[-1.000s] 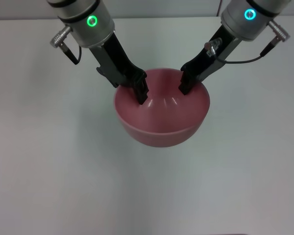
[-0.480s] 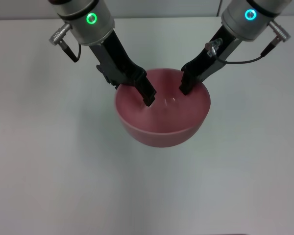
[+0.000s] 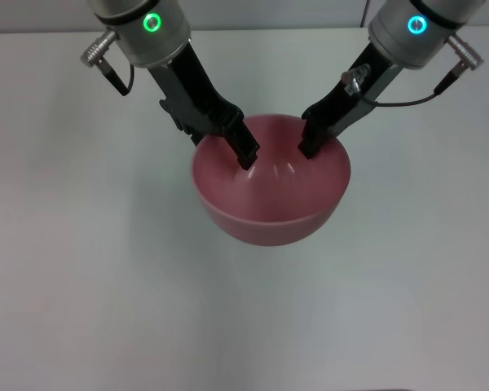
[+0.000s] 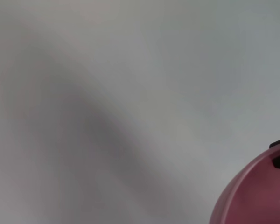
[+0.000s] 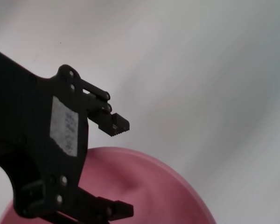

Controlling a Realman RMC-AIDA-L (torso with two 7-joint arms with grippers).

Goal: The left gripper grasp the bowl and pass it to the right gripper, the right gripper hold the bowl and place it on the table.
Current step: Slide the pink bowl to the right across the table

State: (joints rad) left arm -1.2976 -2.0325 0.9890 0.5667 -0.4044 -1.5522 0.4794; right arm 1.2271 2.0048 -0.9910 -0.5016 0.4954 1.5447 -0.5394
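Over white table, holding bowl aloft w/ right gripper clamping its far-right rim, left gripper gaping wide astride far-left rim, prob. needing only to be lifting off upwards.

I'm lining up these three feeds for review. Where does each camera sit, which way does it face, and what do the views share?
Head view: from the robot's head, looking down at the table; shows the left claw and right claw at the bowl.
Left wrist view: from the left arm, facing the table; only the bowl's edge and a bit of the right claw, no own fingers.
Right wrist view: from the right arm, facing a black claw astride the bowl's rim.
Shared: bowl and table.
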